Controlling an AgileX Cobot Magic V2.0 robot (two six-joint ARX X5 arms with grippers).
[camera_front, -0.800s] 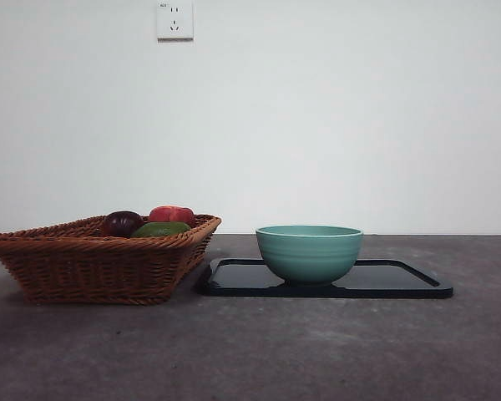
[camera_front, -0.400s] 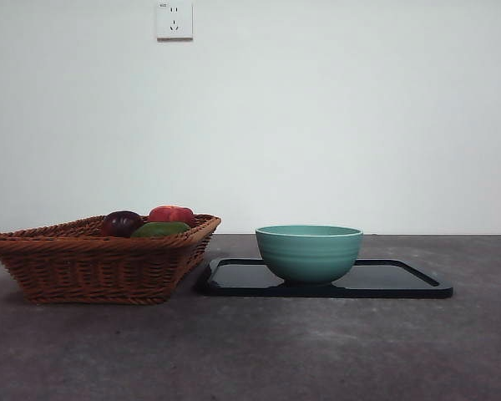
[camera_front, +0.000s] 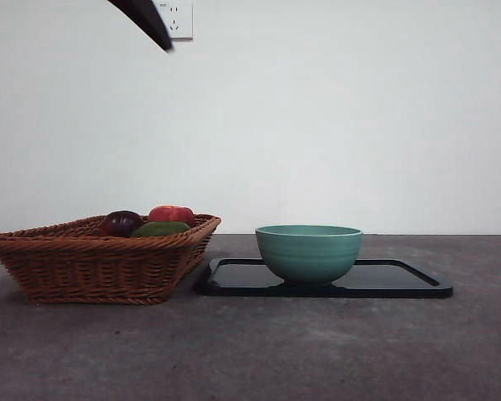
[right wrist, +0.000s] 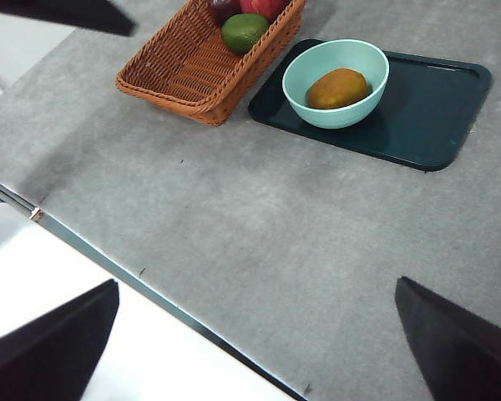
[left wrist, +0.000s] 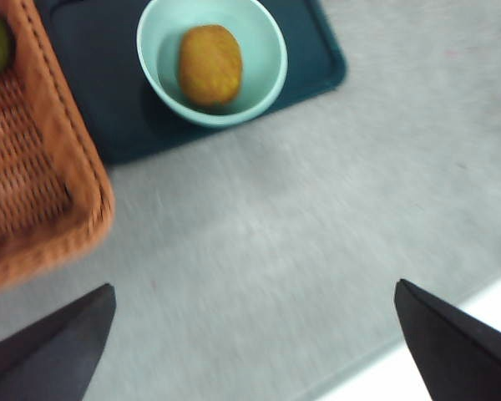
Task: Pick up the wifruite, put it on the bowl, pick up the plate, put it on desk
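Note:
The orange-brown wifruite lies inside the mint-teal bowl; the front view hides it behind the bowl's wall. The bowl stands on the dark plate, a flat tray on the grey desk. My left gripper hangs open and empty high over the desk, short of the bowl, and its picture is blurred. A black tip shows at the upper left of the front view. My right gripper is open and empty above the desk's near edge.
A brown wicker basket stands just left of the plate, nearly touching it. It holds a dark purple fruit, a red one and a green one. A white surface borders the desk's near edge.
A black arm tip has come into the front view at the upper left. Bowl, plate and basket stay where they were.

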